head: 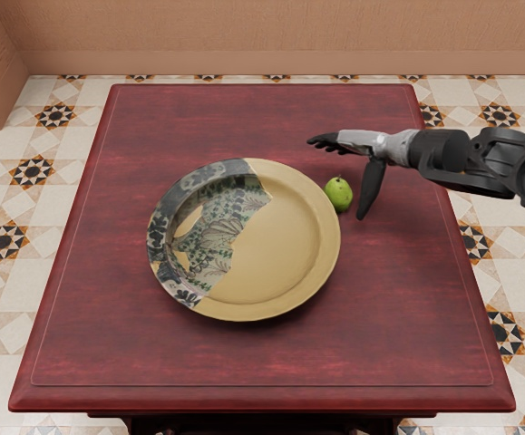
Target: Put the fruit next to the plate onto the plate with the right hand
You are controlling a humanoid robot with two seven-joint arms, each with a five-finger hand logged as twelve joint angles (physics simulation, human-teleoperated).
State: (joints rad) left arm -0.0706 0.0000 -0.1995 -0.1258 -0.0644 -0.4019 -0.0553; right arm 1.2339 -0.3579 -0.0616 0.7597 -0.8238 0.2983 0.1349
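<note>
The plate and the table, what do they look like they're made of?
The plate: likely glazed ceramic, a smooth tan surface with a soft sheen; a grey floral pattern covers its left part. The table: looks like dark red stained wood, with faint grain streaks and a moulded edge, satin rather than glossy. It is a render, so both are guesses.

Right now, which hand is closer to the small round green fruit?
Right. The right hand is open just beside the small round green fruit, not holding it. The left hand is out of view.
</note>
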